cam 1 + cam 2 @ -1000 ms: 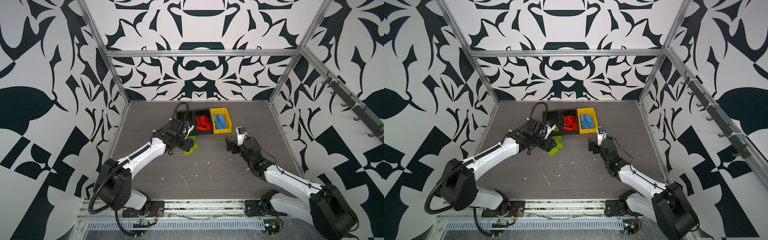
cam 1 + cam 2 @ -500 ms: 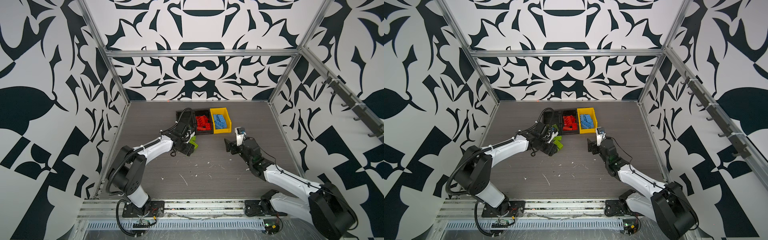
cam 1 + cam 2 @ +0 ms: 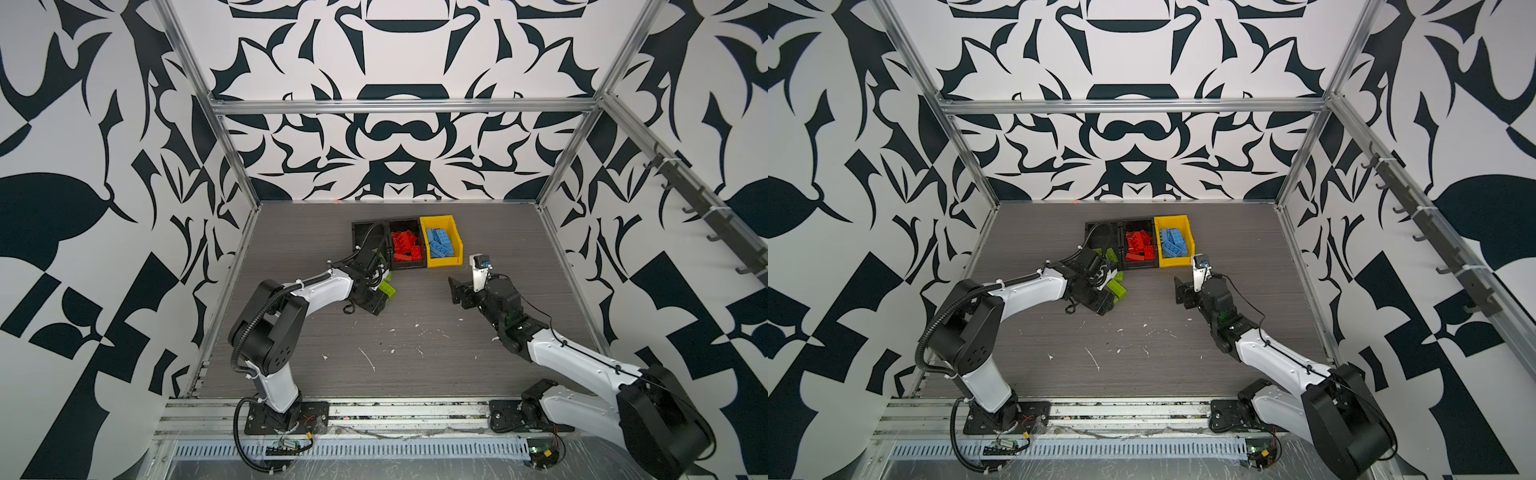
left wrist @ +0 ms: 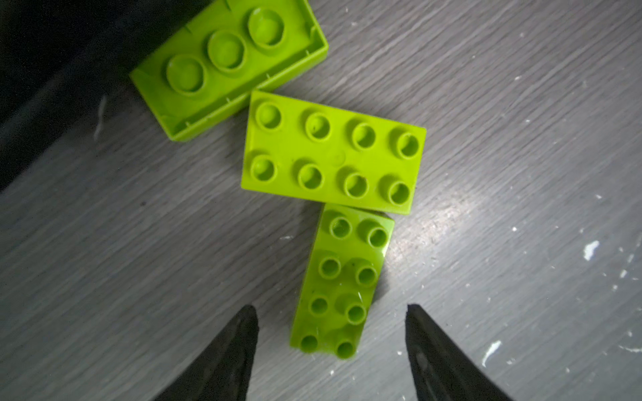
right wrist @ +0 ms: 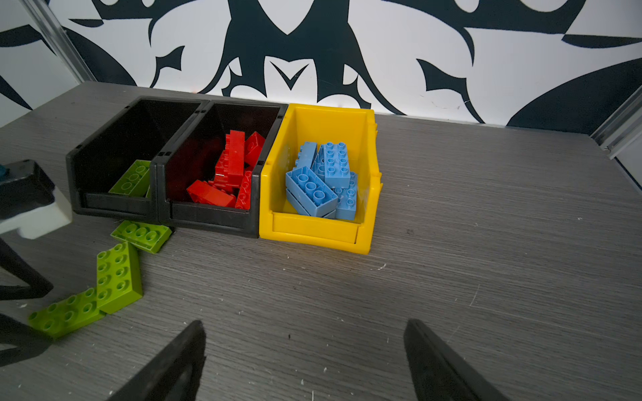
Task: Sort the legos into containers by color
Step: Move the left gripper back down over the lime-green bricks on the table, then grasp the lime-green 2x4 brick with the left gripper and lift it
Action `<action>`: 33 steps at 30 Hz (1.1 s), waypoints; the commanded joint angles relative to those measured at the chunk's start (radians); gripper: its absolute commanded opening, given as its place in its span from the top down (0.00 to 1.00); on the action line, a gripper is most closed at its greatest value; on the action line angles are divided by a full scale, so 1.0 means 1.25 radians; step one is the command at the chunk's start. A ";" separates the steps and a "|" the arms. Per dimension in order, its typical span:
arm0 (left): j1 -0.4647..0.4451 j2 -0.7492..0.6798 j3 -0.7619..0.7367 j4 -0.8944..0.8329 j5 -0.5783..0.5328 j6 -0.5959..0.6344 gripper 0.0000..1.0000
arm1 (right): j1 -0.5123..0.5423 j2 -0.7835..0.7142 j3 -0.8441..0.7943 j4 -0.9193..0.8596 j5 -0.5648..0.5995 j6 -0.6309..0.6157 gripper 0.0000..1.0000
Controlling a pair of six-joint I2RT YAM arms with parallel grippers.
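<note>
Left jaws stand open and hold nothing. Their tips flank the near end of a lime green brick (image 4: 342, 281), which lies studs-up on the tabletop (image 4: 521, 139) with a gap on either side. Its long axis runs straight away from the jaws, so they span its short width, and I judge that closing here would catch it squarely.

Touching its far end is a second green brick (image 4: 331, 152), lying crosswise to the jaws. Beyond that a third green brick (image 4: 229, 66) rests hollow side up against the foot of the end black bin (image 5: 114, 205). That bin sits ahead of the left jaws and already holds one green piece (image 5: 133, 177).

Right jaws are also spread wide and empty, over bare tabletop. They face the yellow bin (image 5: 312, 229) of blue bricks (image 5: 312, 187) and the middle black bin (image 5: 208, 215) of red bricks (image 5: 225, 173). The green bricks lie well off to their side, so the left arm is plainly the nearer one.

The risk I see is dragging the crosswise brick along on the lift.
</note>
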 commanded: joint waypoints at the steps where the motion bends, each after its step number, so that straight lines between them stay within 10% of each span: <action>1: -0.004 0.017 0.024 -0.021 0.002 0.012 0.31 | -0.001 -0.007 0.033 0.023 -0.005 0.008 0.09; 33: -0.006 -0.099 0.014 -0.040 0.005 0.007 0.63 | -0.001 -0.004 0.037 0.019 -0.016 0.006 0.09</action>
